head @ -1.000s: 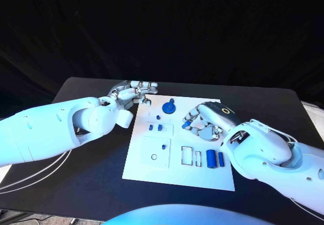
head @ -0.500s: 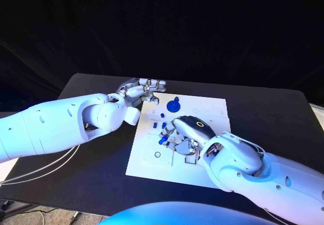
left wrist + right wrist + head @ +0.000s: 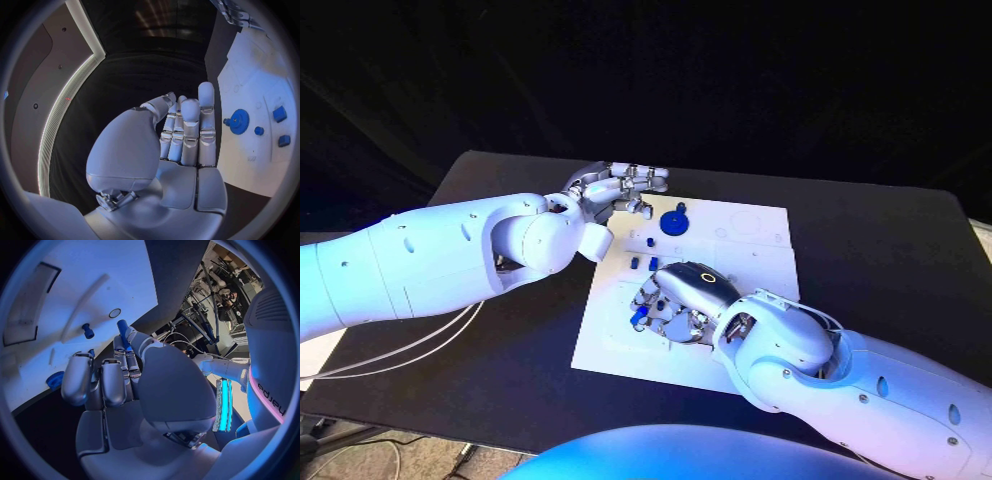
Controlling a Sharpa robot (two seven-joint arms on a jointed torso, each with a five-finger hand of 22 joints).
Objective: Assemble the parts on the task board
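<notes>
Pinching a blue part, the right hand fingers curl over the task board.

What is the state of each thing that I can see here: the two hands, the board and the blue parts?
left hand: holds nothing, fingers straight and together, hovering at the board's far edge.
right hand: over the board, holds a blue cylinder against its fingers.
task board: lies flat on the black table.
blue gear: sits on the board, untouched.
small blue peg: stands upright on the board.
</notes>
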